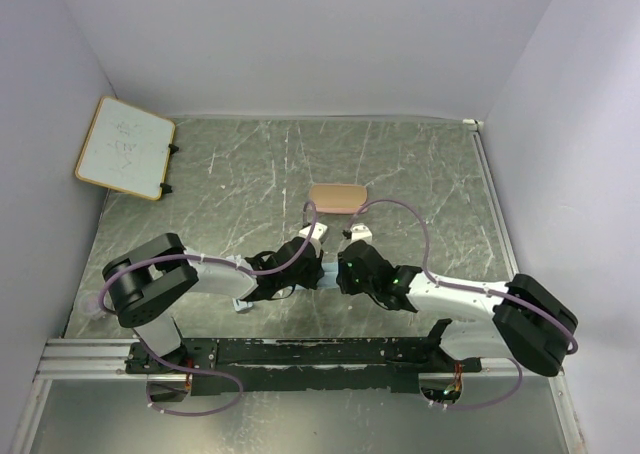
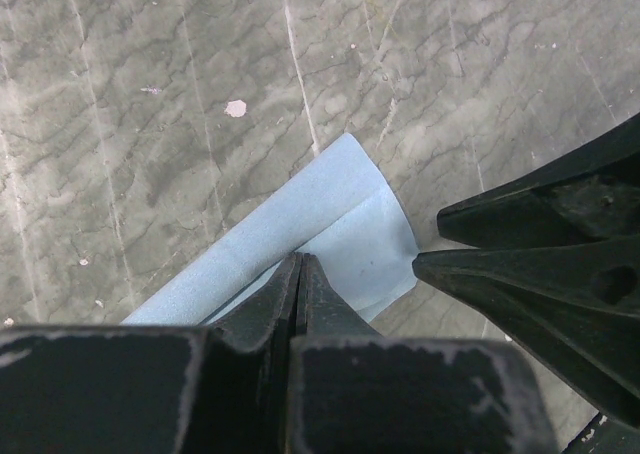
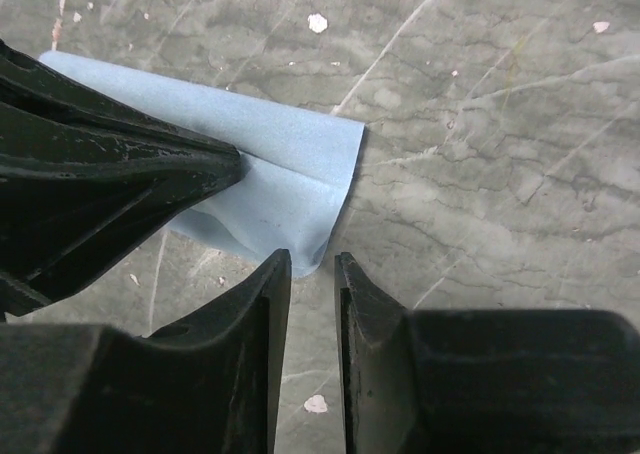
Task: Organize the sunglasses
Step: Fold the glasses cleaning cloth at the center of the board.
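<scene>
The light blue-grey cloth (image 1: pixel 328 272) lies between both grippers at the table's middle, one flap folded over itself (image 2: pixel 340 214). My left gripper (image 2: pixel 300 259) is shut, its tips pinching the cloth at the fold. It shows in the right wrist view as black fingers (image 3: pixel 150 174) on the cloth (image 3: pixel 290 164). My right gripper (image 3: pixel 312 259) is slightly open, its tips at the cloth's near corner with bare table in the gap. The tan-pink case (image 1: pixel 338 197) lies closed just beyond the grippers. The sunglasses are not clearly in view.
A small whiteboard (image 1: pixel 125 146) leans at the back left corner. White walls enclose the table on three sides. A small pale thing (image 1: pixel 244 302) lies beside the left arm; I cannot tell what it is.
</scene>
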Controlling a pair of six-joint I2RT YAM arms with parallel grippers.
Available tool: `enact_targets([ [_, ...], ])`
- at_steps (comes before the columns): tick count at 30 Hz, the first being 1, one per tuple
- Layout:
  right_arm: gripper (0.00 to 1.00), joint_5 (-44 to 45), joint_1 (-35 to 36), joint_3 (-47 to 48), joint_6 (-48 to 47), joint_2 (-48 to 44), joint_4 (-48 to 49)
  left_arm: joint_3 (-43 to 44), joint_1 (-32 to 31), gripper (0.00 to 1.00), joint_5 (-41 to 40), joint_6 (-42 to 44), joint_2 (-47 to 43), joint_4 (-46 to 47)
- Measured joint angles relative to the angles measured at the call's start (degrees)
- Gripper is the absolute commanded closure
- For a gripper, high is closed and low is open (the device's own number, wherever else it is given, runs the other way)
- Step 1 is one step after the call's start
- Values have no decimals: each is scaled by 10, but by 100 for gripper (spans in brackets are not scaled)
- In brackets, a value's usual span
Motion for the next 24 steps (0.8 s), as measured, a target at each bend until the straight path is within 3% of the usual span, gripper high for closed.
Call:
enact_targets([
  [6,100,15,0,4,-1,-16,-4,0,0,93,0,0,0,0],
  [24,100,18,0,4,-2,27,61,-1,0,93,0,-6,0,0],
])
